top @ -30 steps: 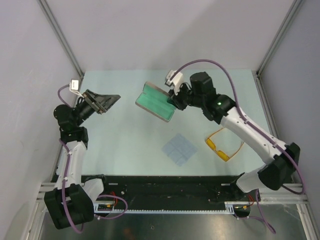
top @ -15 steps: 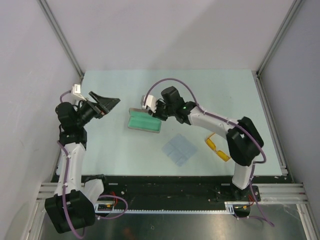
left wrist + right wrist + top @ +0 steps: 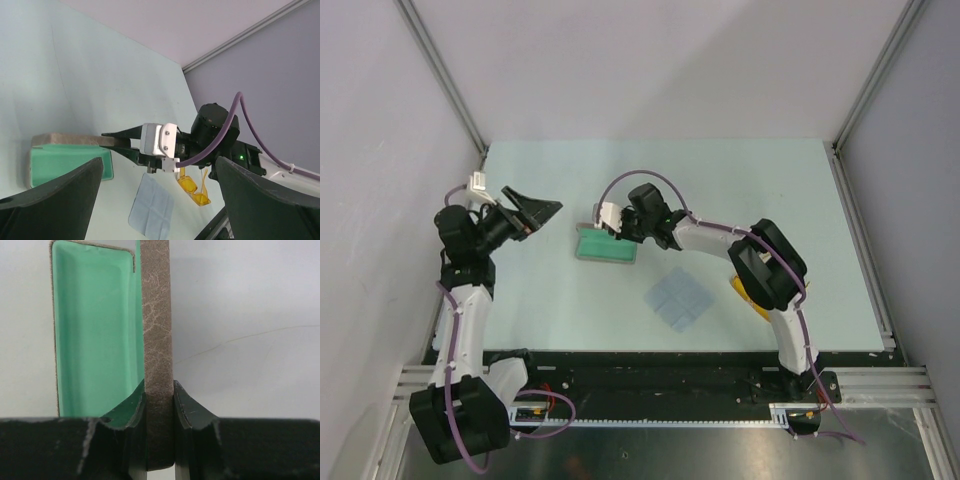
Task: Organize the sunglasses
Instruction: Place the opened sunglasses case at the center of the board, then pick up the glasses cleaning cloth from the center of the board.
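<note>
Open green-lined glasses case (image 3: 607,247), mid-table, upright flap pinched by right gripper (image 3: 159,395); left gripper (image 3: 534,207) spread wide; sunglasses (image 3: 192,185) right of blue cloth (image 3: 678,300).

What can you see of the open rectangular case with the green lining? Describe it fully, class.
The open rectangular case has a grey-beige, leathery-looking textured outside and a smooth mint-green lining with rounded corners. Its inside looks empty. It faces open side up and appears to lie on the pale table, left of centre. The right gripper pinches its upright beige flap between both fingers; nothing else touches it.
</note>
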{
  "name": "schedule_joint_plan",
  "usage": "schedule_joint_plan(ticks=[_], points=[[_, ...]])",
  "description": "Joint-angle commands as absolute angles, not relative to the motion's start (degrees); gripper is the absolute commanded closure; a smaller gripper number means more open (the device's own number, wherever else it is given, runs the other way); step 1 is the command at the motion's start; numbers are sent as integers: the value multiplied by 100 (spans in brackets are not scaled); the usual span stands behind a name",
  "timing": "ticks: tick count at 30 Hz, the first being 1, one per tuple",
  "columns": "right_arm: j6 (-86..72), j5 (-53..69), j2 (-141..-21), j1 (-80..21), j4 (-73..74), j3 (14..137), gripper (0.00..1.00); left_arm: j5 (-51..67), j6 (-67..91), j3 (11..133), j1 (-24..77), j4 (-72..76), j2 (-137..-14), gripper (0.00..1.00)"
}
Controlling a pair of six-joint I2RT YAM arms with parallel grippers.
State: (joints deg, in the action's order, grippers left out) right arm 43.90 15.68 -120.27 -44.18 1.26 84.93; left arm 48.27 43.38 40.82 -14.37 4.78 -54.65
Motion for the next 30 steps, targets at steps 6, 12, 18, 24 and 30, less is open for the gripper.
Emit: schedule_joint_plan(ticks=[6, 12, 18, 24, 30], points=[[4615, 1380, -12296, -4509, -237, 9079, 64, 4992, 3990, 4025, -1477, 369, -5511, 0], [4500, 1573, -12235, -4465, 219, 9237, 11, 4966, 3964, 4017, -1477, 360, -5563, 0], [4500, 1547, -12077, -4456, 141, 9202, 0, 4931, 3955, 3990, -1477, 360, -5572, 0], [4299, 1740, -11620, -4395, 202, 9062, 0, 4957, 3972, 3999, -1485, 343, -5625, 0], [3631, 1775, -10689, -4386, 141, 8772, 0, 4871, 4016, 4087, -1494, 343, -5616, 0]])
